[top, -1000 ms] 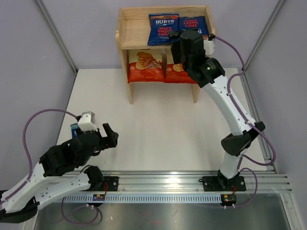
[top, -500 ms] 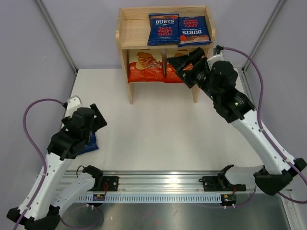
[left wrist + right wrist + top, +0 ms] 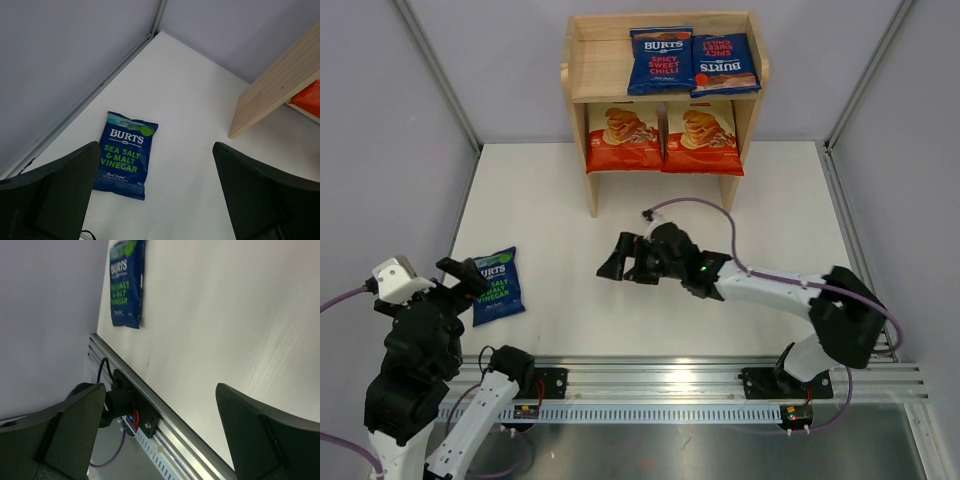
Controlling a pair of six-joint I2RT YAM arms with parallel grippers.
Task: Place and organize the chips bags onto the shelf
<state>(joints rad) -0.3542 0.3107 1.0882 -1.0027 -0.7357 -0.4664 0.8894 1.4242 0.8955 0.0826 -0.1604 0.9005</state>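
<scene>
The wooden shelf (image 3: 582, 60) stands at the back of the table. Two dark blue Burts chips bags (image 3: 660, 60) (image 3: 725, 63) lie on its top tier, and two cream-and-orange bags (image 3: 623, 137) (image 3: 702, 138) stand on its lower tier. A blue-green Sea Salt & Vinegar bag (image 3: 498, 285) (image 3: 126, 155) (image 3: 126, 282) lies flat on the table at the left. My left gripper (image 3: 463, 277) (image 3: 160, 200) hovers open just near-left of that bag, holding nothing. My right gripper (image 3: 613, 258) (image 3: 160, 435) is open and empty, low over the table's middle, pointing left.
The white table (image 3: 620, 210) is bounded by grey walls left and right. An aluminium rail (image 3: 700, 380) (image 3: 165, 425) with the arm bases runs along the near edge. The shelf's side panel (image 3: 272, 92) shows in the left wrist view.
My right arm left the shelf and swung down to the table's middle, its jaws opening wider. My left arm pulled back toward the near left corner, uncovering the blue-green bag.
</scene>
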